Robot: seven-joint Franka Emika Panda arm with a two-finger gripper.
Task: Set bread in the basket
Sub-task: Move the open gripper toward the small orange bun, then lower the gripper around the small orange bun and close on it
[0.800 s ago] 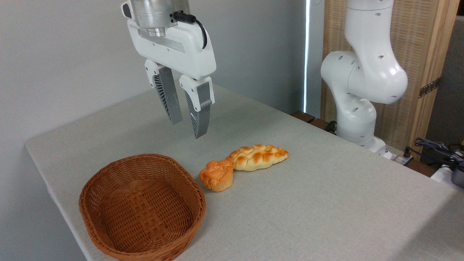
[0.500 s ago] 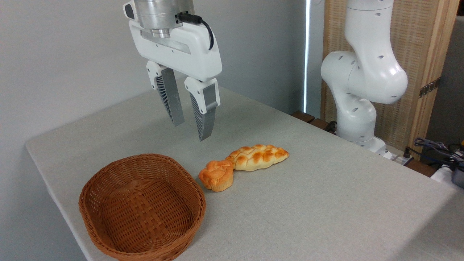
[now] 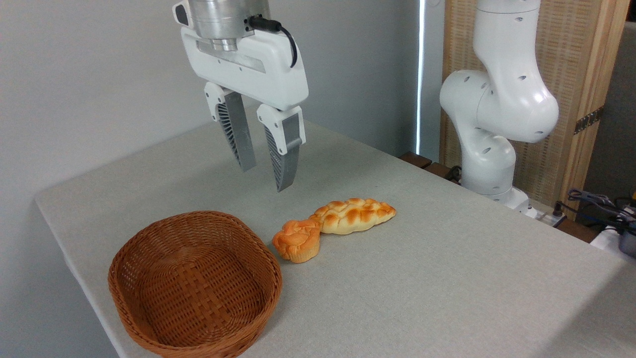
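Your gripper, jaws apart and empty, has drifted toward three o'clock and now hangs above the bun, which sits at the basket's two o'clock, touching the loaf; descend next.

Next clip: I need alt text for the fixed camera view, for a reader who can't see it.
An open two-finger gripper hangs empty above a grey table, over a small knotted bun that touches the end of a longer braided loaf. An empty oval wicker basket sits just left of the bun; the white arm's base stands at the table's far right.
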